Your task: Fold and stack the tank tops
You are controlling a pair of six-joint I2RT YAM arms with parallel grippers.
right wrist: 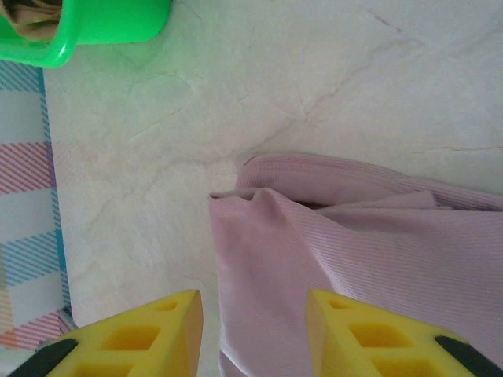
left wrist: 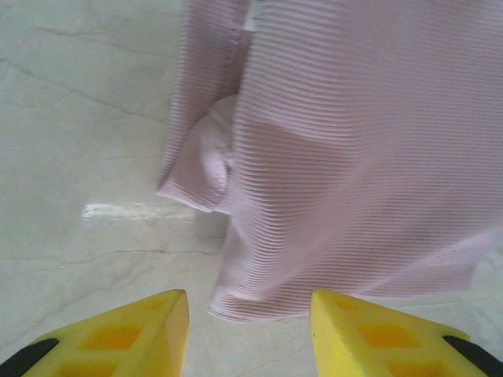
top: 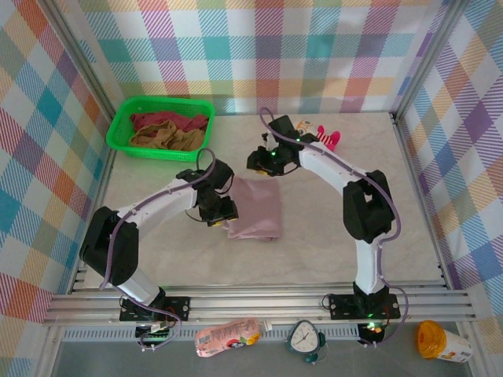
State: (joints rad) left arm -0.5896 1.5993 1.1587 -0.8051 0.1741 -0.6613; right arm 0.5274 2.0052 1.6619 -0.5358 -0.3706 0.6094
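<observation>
On the table (top: pixel 157 259), the mauve-pink tank top (top: pixel 259 208) is lying folded, with the left gripper (left wrist: pixel 249 305) and the right gripper (right wrist: pixel 253 302) both hanging released over its edges

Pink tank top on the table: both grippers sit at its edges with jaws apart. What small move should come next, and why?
Probably lift the left gripper and right gripper clear of the pink tank top. It lies folded on the table, both jaws stand open with no cloth pinched, and the tan top and maroon top wait in the green basket.
</observation>
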